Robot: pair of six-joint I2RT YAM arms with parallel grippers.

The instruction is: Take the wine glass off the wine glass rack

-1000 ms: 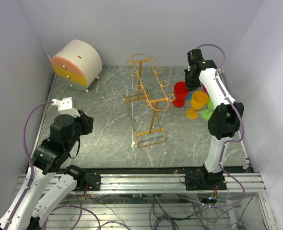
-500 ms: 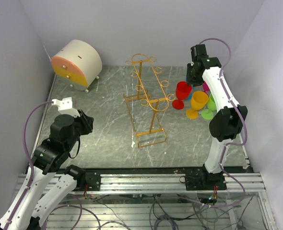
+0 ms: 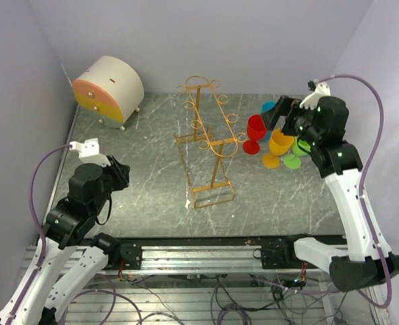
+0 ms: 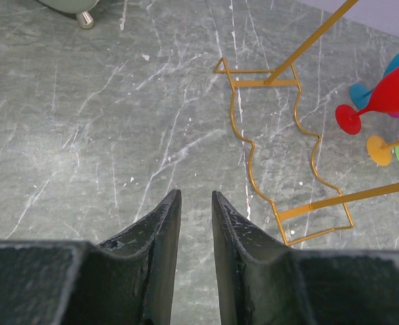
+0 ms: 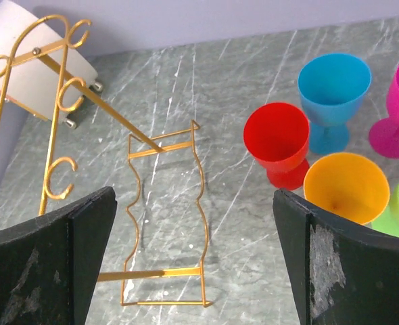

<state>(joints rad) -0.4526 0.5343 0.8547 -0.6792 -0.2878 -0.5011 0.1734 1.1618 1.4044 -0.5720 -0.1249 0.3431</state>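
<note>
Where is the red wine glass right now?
In the top view, the red wine glass stands just right of the golden rack, beside the orange glass.

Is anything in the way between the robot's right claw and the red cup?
Nothing visible is. The right gripper is open above the table, and its wrist camera sees the red wine glass plainly, standing upright. The blue glass and the orange glass stand close beside it, not in front.

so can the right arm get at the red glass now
Probably yes: the right pincer is wide open facing the red glass, nothing between. The orange glass and blue glass stand close by, so room is tight.
</note>
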